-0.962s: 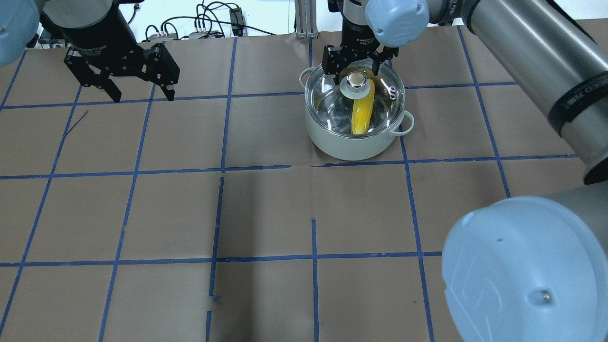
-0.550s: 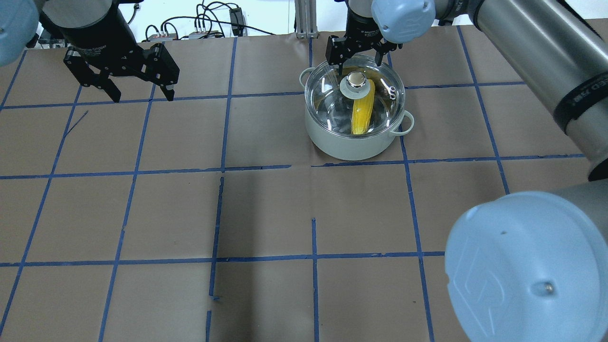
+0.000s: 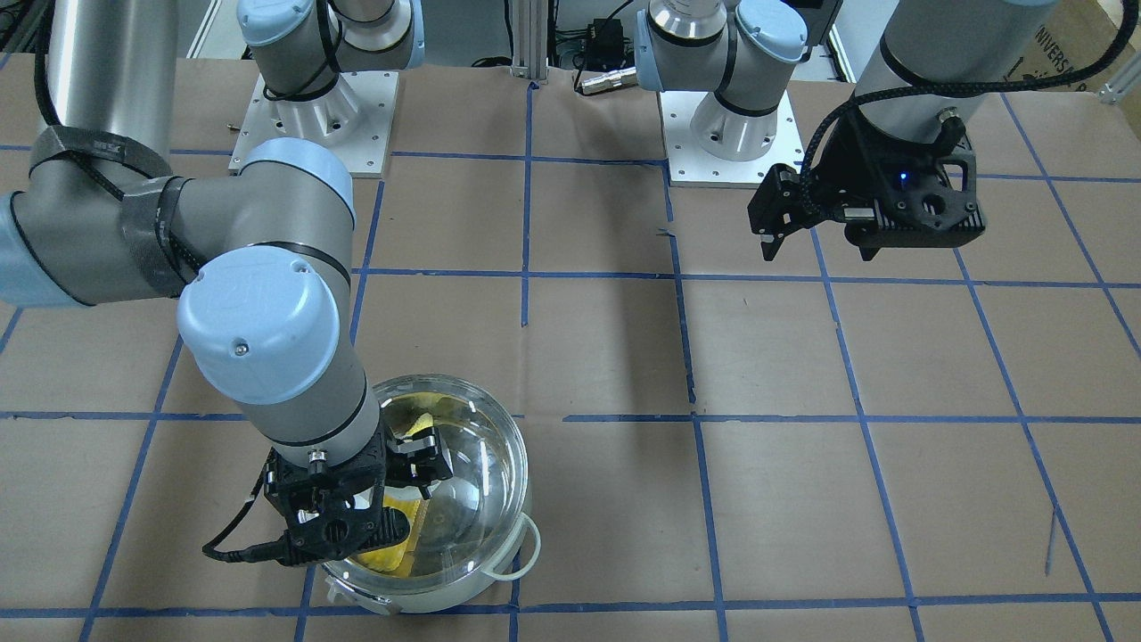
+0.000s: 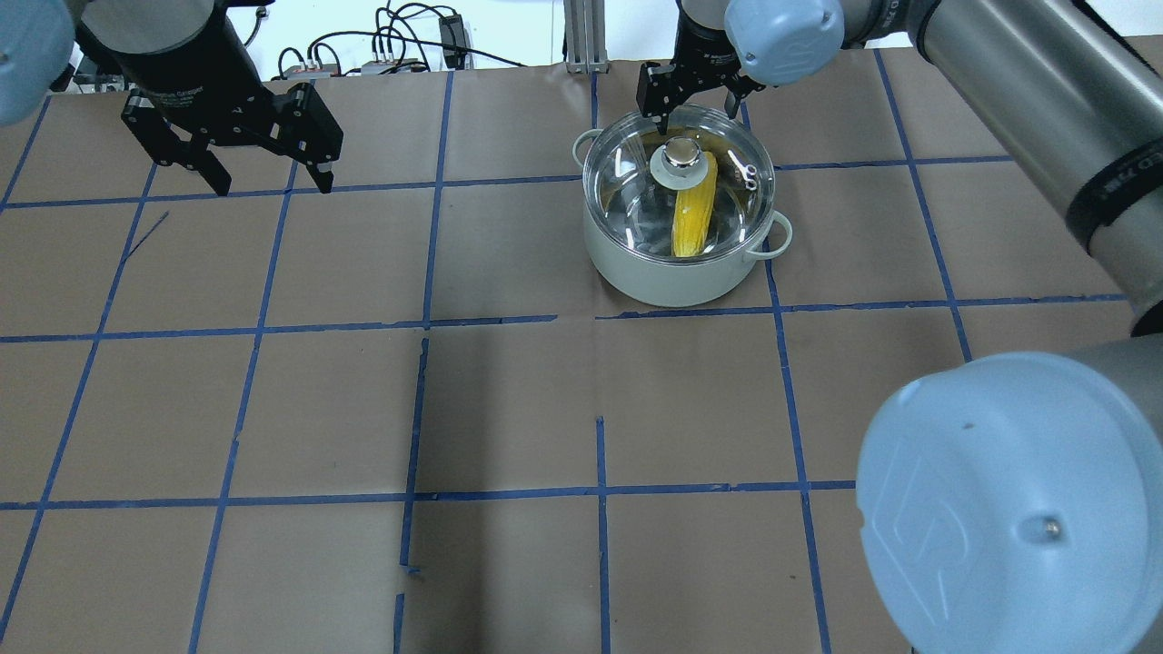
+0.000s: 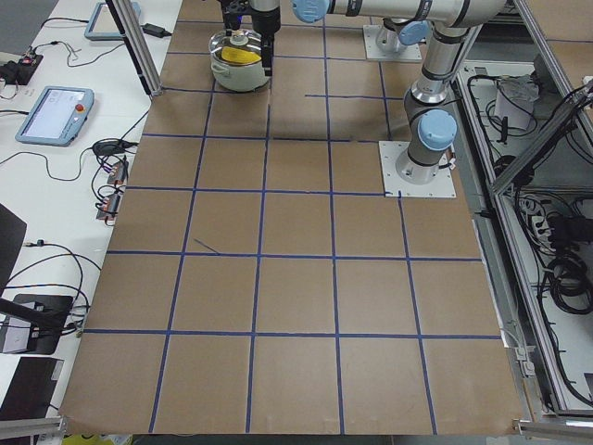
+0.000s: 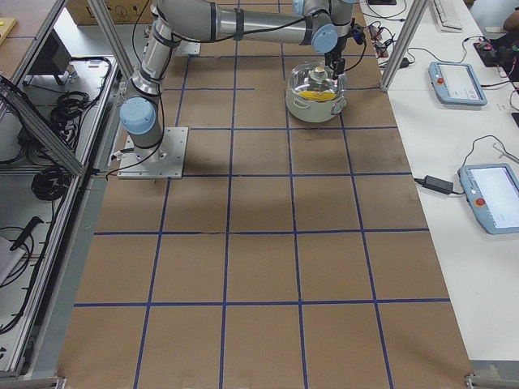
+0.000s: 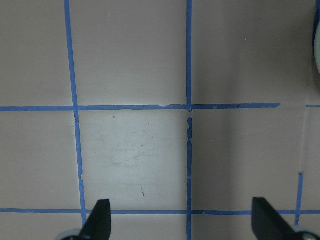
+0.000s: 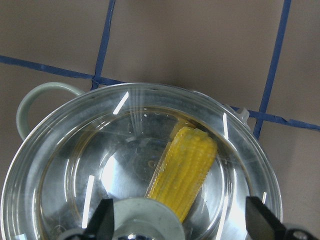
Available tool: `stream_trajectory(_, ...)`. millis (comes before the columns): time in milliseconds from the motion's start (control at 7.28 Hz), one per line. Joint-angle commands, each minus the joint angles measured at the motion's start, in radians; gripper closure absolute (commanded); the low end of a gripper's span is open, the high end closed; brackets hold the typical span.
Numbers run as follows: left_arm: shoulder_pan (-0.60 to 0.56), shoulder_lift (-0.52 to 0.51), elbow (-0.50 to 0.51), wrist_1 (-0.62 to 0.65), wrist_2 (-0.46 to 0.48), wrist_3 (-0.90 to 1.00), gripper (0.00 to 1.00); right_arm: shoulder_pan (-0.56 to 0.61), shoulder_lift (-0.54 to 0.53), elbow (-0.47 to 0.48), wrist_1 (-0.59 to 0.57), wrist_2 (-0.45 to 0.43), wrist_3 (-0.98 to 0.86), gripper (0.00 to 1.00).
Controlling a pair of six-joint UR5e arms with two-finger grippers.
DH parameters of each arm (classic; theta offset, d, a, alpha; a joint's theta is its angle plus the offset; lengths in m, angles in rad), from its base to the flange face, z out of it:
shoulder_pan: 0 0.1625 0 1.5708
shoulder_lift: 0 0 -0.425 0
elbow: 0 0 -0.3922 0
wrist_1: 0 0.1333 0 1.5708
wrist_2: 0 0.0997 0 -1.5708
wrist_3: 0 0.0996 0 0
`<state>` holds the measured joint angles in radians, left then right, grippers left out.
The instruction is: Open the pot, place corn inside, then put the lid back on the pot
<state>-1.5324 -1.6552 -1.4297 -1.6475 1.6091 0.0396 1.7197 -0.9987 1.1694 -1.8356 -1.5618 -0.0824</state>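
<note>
Round steel pot (image 4: 672,272): sitting upper centre.
Yellow corn cob (image 4: 692,213): lying inside it.
Clear glass lid (image 4: 681,160): covering pot.
Right hand (image 4: 695,102): hovering above, spread, empty.
Left hand (image 4: 265,174): hanging spread, empty.

Overhead and front views face opposite ways, sharing pot (image 4: 672,277)

The steel pot (image 4: 672,277) stands upright at 1 o'clock in the overhead view, clear domed lid (image 4: 636,195) seated; yellow corn (image 4: 692,218) lies inside, 12-to-6 o'clock.
</note>
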Motion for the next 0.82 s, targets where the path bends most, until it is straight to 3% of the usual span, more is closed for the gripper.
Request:
stream_trajectory(0, 0.000, 0.000, -0.001, 0.000, 0.002, 0.000, 0.00, 0.000, -0.001, 0.004, 0.004, -0.003, 0.001, 0.07)
stream_trajectory(687, 0.000, 0.000, -0.001, 0.000, 0.002, -0.001, 0.00, -0.002, -0.003, 0.010, 0.007, -0.044, 0.004, 0.05)
